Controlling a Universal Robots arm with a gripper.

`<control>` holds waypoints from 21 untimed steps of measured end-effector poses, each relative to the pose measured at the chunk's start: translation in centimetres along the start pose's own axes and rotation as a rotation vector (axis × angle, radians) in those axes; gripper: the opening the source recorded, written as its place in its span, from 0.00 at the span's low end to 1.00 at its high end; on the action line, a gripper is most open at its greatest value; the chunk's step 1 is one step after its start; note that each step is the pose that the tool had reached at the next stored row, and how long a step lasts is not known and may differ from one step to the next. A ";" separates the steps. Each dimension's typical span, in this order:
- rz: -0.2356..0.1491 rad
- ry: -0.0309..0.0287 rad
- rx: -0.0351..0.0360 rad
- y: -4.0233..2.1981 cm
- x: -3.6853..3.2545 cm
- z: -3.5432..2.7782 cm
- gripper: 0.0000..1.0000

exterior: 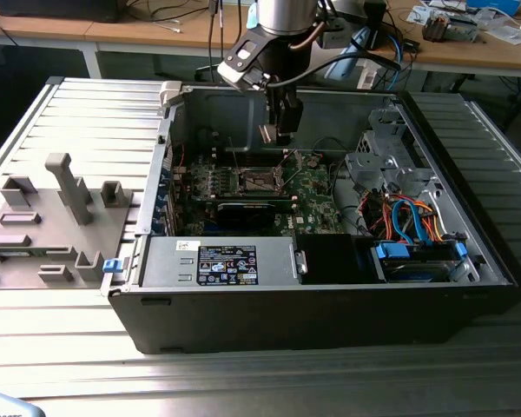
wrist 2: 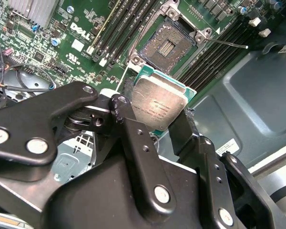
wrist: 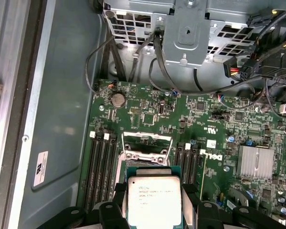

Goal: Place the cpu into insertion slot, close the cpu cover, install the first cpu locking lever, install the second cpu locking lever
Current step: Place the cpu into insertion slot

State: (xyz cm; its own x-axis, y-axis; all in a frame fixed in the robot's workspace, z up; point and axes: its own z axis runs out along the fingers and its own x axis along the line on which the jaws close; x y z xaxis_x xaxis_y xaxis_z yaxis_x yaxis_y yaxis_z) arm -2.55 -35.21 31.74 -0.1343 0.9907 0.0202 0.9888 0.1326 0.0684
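One end effector [wrist 2: 155, 116] was clamped on the cpu [wrist 2: 159, 101], holding it in the air over the green motherboard [wrist 2: 81, 28], near the open insertion slot [wrist 2: 167, 46] but apart from it. The likely danger was misalignment: a chip lowered tilted or turned against the socket's rim could damage the contacts, or shift between the fingers [wrist 2: 128, 129] and drop onto the board.

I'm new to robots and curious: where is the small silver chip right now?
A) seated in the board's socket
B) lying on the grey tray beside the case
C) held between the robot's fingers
C: in the second wrist view the cpu is clamped between the fingers, and the insertion slot beyond it is empty.
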 end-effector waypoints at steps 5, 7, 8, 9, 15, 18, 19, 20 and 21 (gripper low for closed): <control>0.018 -0.0013 -0.0004 0.00 0.00 0.01 0.55; 0.023 -0.0016 -0.0004 0.00 0.00 0.01 0.55; 0.024 -0.0017 -0.0005 0.00 0.00 0.02 0.55; 0.026 -0.0018 -0.0005 0.00 0.00 0.02 0.55; 0.042 -0.0029 -0.0008 0.00 0.00 0.03 0.55; 0.049 -0.0034 -0.0010 0.00 0.00 0.04 0.55; 0.051 -0.0035 -0.0010 0.00 0.00 0.04 0.55; 0.052 -0.0036 -0.0010 0.00 0.00 0.04 0.55; 0.054 -0.0037 -0.0011 -0.01 0.00 0.04 0.55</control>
State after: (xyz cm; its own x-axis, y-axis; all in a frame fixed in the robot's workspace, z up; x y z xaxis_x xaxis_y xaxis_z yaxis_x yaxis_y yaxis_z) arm -2.55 -35.21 31.70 -0.0803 0.9966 0.0203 0.9945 0.0788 0.0685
